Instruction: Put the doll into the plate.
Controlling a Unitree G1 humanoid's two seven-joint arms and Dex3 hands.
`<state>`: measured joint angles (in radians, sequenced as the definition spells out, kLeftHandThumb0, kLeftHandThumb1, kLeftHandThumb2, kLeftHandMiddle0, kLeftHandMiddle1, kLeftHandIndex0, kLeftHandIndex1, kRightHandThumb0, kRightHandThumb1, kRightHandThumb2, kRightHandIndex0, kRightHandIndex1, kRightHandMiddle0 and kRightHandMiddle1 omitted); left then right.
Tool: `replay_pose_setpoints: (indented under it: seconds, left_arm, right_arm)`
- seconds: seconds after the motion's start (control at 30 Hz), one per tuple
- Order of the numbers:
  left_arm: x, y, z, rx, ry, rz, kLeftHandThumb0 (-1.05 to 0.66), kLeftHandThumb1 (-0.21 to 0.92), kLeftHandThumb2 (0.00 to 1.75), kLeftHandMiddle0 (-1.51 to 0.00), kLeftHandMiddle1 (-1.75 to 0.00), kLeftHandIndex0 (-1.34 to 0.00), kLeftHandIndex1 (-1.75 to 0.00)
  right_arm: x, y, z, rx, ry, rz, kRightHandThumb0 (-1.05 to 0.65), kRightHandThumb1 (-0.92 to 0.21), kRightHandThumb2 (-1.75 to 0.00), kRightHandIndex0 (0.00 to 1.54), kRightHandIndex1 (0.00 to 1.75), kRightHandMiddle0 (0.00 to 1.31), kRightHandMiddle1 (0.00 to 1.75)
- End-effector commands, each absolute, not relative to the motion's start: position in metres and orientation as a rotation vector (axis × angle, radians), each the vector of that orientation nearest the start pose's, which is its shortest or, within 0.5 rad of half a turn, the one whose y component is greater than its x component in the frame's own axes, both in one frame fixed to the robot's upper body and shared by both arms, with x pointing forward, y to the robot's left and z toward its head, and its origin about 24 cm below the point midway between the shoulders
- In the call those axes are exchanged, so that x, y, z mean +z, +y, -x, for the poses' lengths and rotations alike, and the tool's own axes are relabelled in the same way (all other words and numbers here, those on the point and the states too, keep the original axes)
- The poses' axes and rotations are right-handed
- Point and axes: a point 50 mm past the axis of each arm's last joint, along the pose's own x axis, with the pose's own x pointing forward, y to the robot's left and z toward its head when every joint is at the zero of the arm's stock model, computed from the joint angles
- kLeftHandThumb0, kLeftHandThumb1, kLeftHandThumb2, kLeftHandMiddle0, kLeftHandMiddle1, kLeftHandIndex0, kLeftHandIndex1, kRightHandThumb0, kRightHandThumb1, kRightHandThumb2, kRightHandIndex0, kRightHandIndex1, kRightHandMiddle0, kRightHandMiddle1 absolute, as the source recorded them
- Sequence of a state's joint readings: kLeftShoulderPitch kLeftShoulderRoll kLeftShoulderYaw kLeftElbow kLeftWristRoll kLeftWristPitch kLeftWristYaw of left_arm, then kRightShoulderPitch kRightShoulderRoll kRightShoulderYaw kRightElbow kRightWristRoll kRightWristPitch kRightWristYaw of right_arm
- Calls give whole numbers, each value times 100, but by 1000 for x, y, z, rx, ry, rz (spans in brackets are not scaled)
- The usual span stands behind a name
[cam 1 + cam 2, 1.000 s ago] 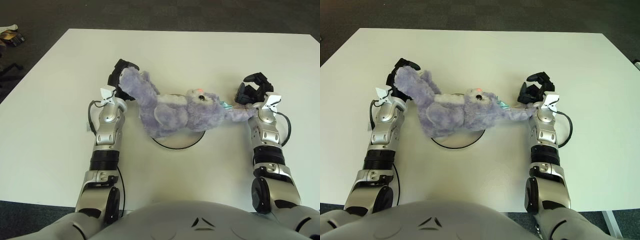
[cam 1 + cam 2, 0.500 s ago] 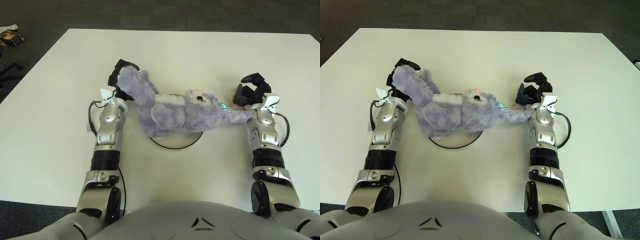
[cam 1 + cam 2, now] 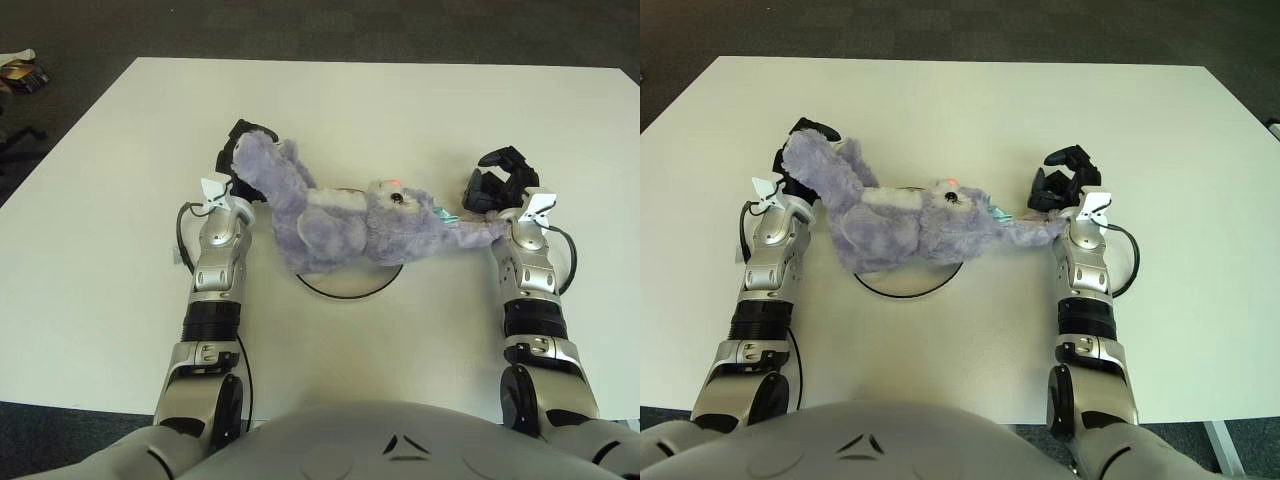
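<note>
A purple plush doll (image 3: 345, 220) hangs stretched between my two hands above a white plate (image 3: 348, 292) with a dark rim. The doll covers most of the plate, and only the near rim shows. My left hand (image 3: 238, 152) is shut on the doll's leg at the upper left. My right hand (image 3: 495, 182) has the end of the doll's long limb against its wrist at the right, with its dark fingers curled above it. The doll's face, with a pink nose, points up near the middle.
The white table (image 3: 400, 100) spreads wide behind and to both sides of the plate. Dark carpet lies beyond its far edge. A small object (image 3: 22, 72) sits on the floor at the far left.
My right hand and the doll have drifted a little to the left. The doll still covers about as much of the plate.
</note>
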<state>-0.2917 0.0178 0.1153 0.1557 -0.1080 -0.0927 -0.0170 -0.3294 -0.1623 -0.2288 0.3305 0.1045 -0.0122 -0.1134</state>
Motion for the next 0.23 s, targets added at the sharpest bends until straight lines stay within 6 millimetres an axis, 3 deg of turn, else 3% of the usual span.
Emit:
replay_pose_setpoints:
  seconds: [0.0, 0.2]
  left_arm:
    - [90, 159, -304, 33, -218, 108, -1, 34, 130, -49, -175, -47, -175]
    - [90, 159, -304, 45, -214, 116, -1, 34, 130, -48, -175, -47, -175]
  right_arm:
    - [59, -218, -308, -271, -1, -19, 0, -1, -166, 86, 170, 60, 175]
    - [61, -216, -309, -264, -3, -27, 0, -1, -166, 87, 170, 61, 175]
